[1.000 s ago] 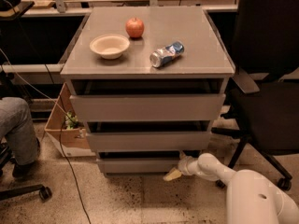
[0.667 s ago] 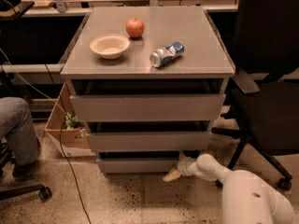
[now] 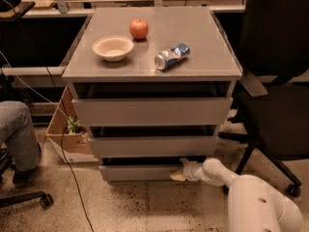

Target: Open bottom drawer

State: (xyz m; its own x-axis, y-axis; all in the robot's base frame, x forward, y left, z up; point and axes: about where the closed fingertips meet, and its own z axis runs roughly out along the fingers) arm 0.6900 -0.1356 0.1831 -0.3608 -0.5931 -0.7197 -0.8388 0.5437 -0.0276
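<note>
The gripper [image 3: 180, 171] sits at the right end of the bottom drawer [image 3: 140, 172], its grip impossible to tell, and the drawer looks shut, the whole pull yet to do.

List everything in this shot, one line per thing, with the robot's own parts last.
apple: one, red, on the cabinet top, behind the bowl
bowl: one, cream, left side of the cabinet top
can: one, silver and blue, lying on its side right of the bowl
cabinet top: one, grey
top drawer: one, grey, tallest front
middle drawer: one, grey, below the top drawer
bottom drawer: one, grey, lowest, near the floor
cardboard box: one, brown, on the floor left of the cabinet
office chair: one, black, right of the cabinet
person's leg: one, grey trousers, left edge
robot arm: one, white, lower right
gripper: one, at the right end of the bottom drawer's front
</note>
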